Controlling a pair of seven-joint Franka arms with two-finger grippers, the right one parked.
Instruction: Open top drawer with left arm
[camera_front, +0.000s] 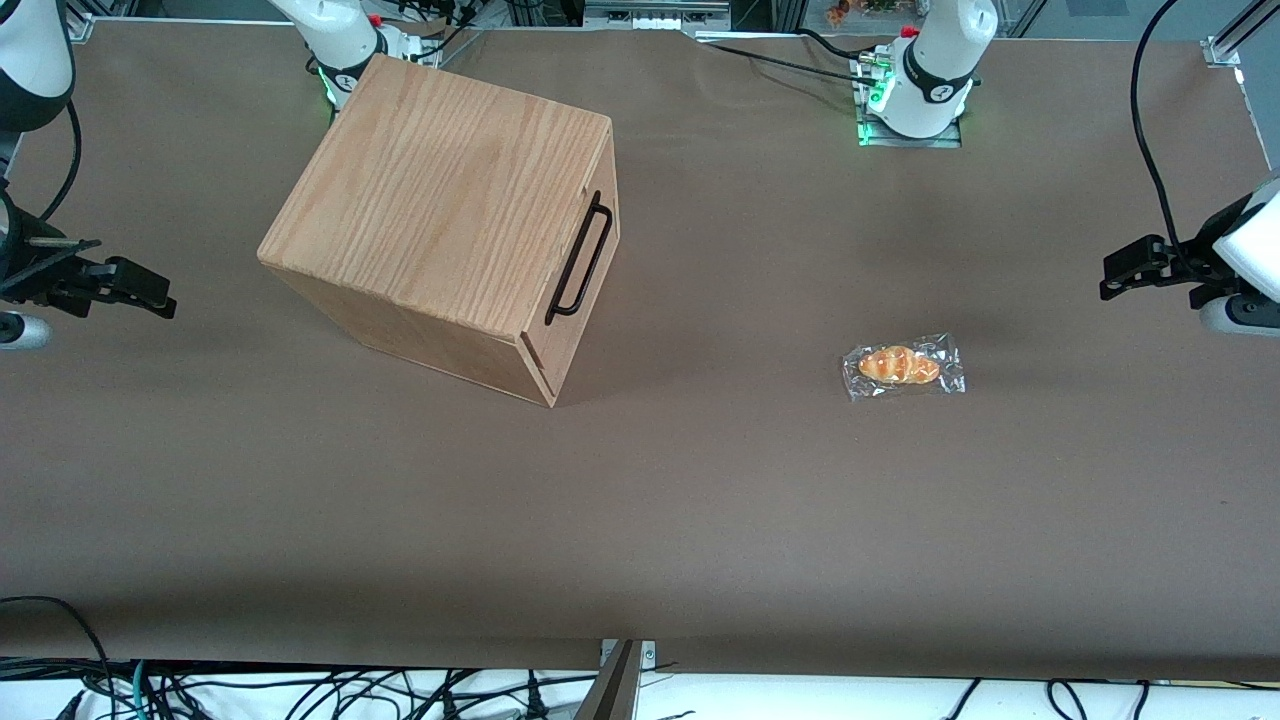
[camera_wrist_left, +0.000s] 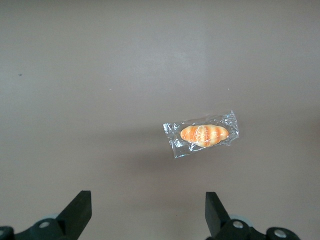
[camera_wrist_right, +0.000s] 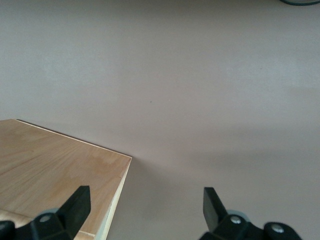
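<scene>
**Drawer shut, claw far off toward the working arm's end**

Top drawer (camera_front: 583, 262) closed flush in the wooden cabinet (camera_front: 440, 190), sitting on the brown counter (camera_front: 700, 500) toward the parked arm's end. Black bar handle (camera_front: 580, 258) mounted on the drawer front, long axis slanting from farther to nearer the front camera, facing the middle of the counter. Left arm's claw (camera_front: 1135, 272) hanging well apart from the cabinet, above the counter at the working arm's end, released with fingers (camera_wrist_left: 80, 210) spread wide and nothing between them. Wrapped bread roll (camera_wrist_left: 204, 135) lying on the counter below and ahead of the claw, between claw and cabinet but nearer the claw. Probably still the approach stage: a long sideways reach toward the handle needed, likely with the fingers turned to straddle the slanted bar across its thin width.
</scene>
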